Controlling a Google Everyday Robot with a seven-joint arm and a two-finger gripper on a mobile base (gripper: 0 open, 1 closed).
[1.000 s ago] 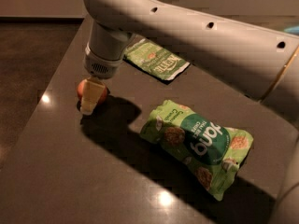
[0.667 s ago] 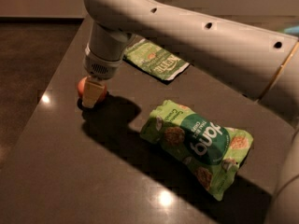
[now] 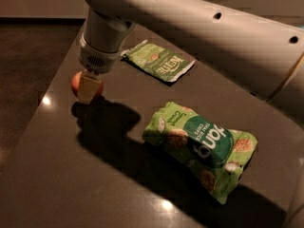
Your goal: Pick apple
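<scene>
Surface: dark, glossy tabletop (image 3: 71, 175) with small glints of light
Arm: thick off-white robot arm (image 3: 204, 27) crossing the top of the view from the right, its shadow (image 3: 109, 127) cast on the tabletop
Gripper: cream-tipped gripper (image 3: 88, 90) pointing down near the tabletop's left edge, right at the apple
Grip: closing on the apple
Apple: small round red-orange apple (image 3: 75, 82) on the tabletop, partly hidden behind the gripper's tip
Flat bag: flat green foil snack bag (image 3: 159, 61) at the far side, near the gripper
Puffed bag: plump green snack bag (image 3: 202, 148) with white lettering, centre-right, well apart from the apple
</scene>
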